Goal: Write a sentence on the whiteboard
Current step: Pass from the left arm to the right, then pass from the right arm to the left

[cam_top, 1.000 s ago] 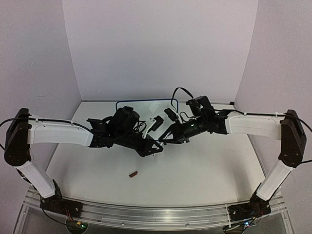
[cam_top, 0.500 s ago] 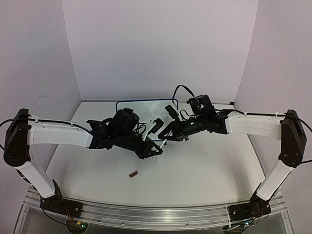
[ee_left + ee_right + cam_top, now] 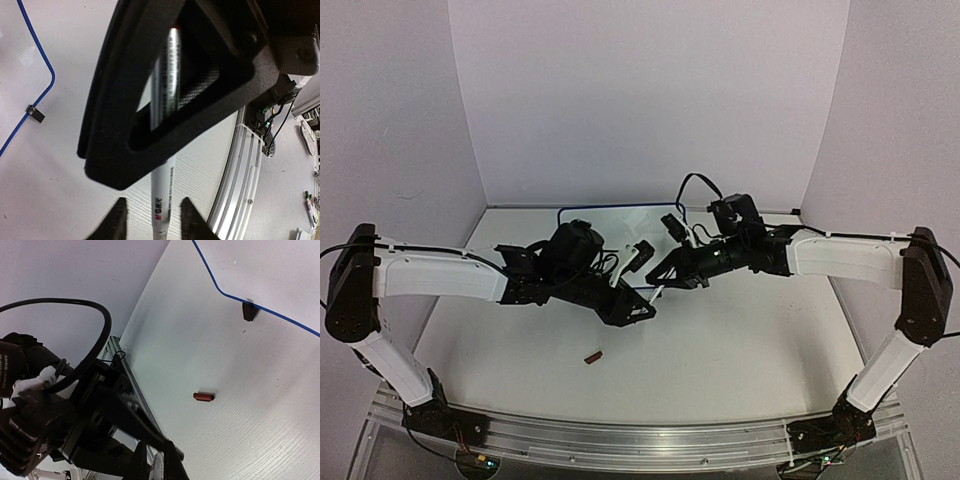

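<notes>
Left gripper: one black two-finger gripper. Its jaws are slightly parted, with a fingertip on either side of the pen barrel and a gap on each side, so it is not clamping.
Right gripper: one black two-finger gripper. Its jaws are narrow and closed on the pen, just beyond the left gripper's fingertips.
White wood-grain table: one, beneath both grippers.
Small rectangular white board with rounded corners and thin blue frame: one, on the table beyond both grippers and partly hidden by the arms.
White marker pen with a silvery printed band: one, running from the right gripper through the left gripper's gap.
Small dark red cap: one, lying on the table nearer the bases than the left gripper, apart from it.
Black feet: two visible, on the frame's near edge.
</notes>
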You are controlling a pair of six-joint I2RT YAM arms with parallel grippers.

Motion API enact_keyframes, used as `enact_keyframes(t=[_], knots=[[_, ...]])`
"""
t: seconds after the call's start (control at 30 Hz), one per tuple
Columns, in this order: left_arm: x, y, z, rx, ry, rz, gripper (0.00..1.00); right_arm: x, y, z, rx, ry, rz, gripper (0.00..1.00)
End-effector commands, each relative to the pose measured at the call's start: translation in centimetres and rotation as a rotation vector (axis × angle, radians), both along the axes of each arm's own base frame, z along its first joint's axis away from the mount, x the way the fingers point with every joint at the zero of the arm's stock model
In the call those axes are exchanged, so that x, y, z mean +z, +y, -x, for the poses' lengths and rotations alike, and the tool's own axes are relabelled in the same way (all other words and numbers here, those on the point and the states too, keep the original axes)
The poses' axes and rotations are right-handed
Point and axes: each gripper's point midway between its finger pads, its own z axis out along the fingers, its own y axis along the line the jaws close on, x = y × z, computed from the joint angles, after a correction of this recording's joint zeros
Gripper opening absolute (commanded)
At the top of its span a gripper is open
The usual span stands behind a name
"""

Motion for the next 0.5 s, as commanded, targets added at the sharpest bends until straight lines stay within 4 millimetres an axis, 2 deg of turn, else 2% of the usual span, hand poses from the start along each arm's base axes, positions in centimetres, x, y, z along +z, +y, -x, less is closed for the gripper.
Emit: enact_keyframes(t=[0.0, 0.03, 0.1, 0.23, 0.4, 0.47], knots=[[2.2, 1.5, -1.3, 0.058, -0.028, 0.021, 0.64, 3.1, -1.2, -1.2, -0.084, -0.156, -0.014, 0.0], [2.6, 1.9, -1.6, 0.068, -0.029, 0.024, 0.72, 3.3, -1.6, -1.7, -0.116, -0.188, 0.004, 0.0], [3.5, 2.9, -2.2, 0.085, -0.027, 0.034, 0.79, 3.4, -2.8, -2.6, -0.186, -0.245, 0.054, 0.0], [5.3, 6.1, -3.8, 0.147, -0.035, 0.041, 0.82, 3.7, -5.2, -4.2, -0.323, -0.352, 0.144, 0.0], [5.5, 11.0, -7.2, 0.29, -0.047, -0.007, 0.83, 4.3, -7.0, -5.1, -0.447, -0.467, 0.218, 0.0], [5.3, 12.6, -8.7, 0.349, -0.034, -0.011, 0.83, 4.5, -7.1, -5.1, -0.472, -0.503, 0.223, 0.0]])
